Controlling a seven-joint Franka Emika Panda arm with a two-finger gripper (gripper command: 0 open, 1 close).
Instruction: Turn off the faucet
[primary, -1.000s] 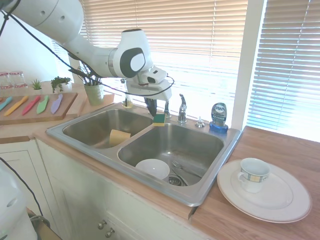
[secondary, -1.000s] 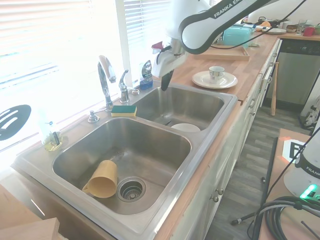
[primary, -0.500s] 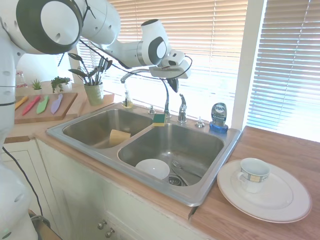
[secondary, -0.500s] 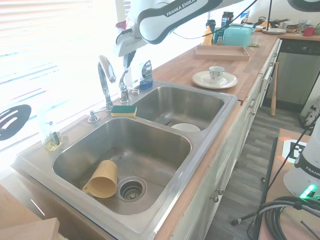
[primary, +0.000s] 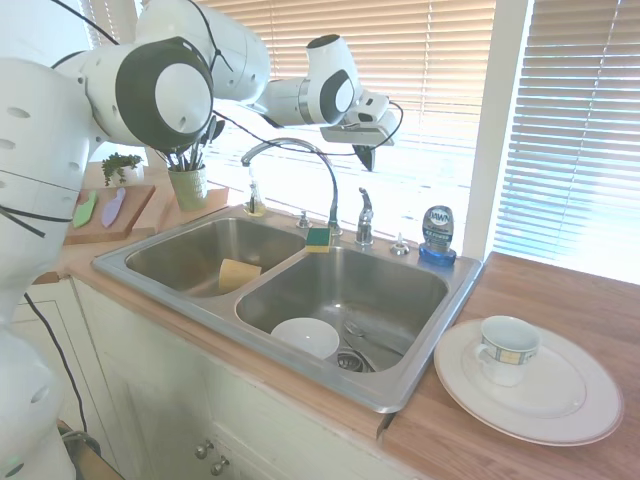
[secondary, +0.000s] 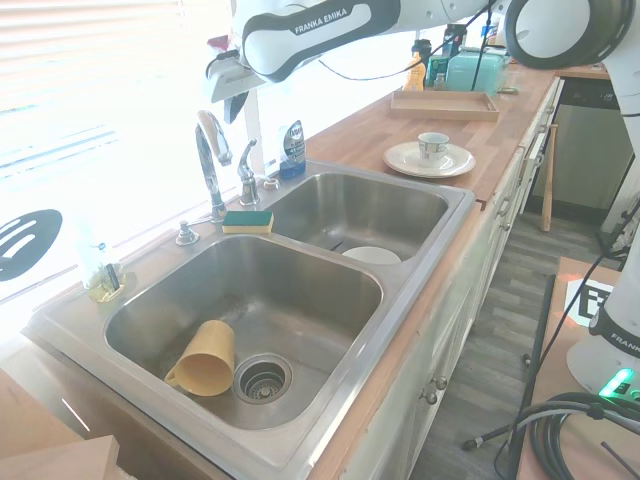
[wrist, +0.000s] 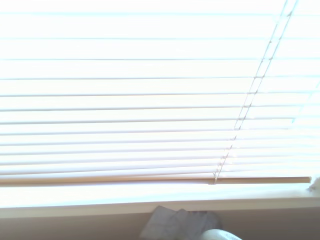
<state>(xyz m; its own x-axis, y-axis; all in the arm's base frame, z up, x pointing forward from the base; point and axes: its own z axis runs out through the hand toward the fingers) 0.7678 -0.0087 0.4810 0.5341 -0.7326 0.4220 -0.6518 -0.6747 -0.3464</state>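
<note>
The chrome faucet stands at the back of the sink, its tall arched spout (primary: 300, 152) curving over the divider. Its short upright lever handle (primary: 365, 214) is just to the right of the spout. In the second exterior view the spout (secondary: 208, 160) and handle (secondary: 247, 170) stand side by side. My gripper (primary: 368, 157) hangs in the air a short way above the handle, close to the blinds, touching nothing. Its dark fingers point down and look shut, with nothing in them (secondary: 232, 107). I see no stream of water. The wrist view shows only bright blinds (wrist: 150, 100) and the sill.
A blue dish-soap bottle (primary: 437, 233) stands right of the handle and a green-yellow sponge (primary: 319, 238) lies on the divider. The right basin holds a white bowl (primary: 305, 337), the left a yellow cup (primary: 238, 272). A plate (primary: 570, 405) bearing a cup sits on the counter.
My gripper has risen from low over the sink divider and swung right and back toward the window, ending above the lever handle. Nothing in the sink has moved.
</note>
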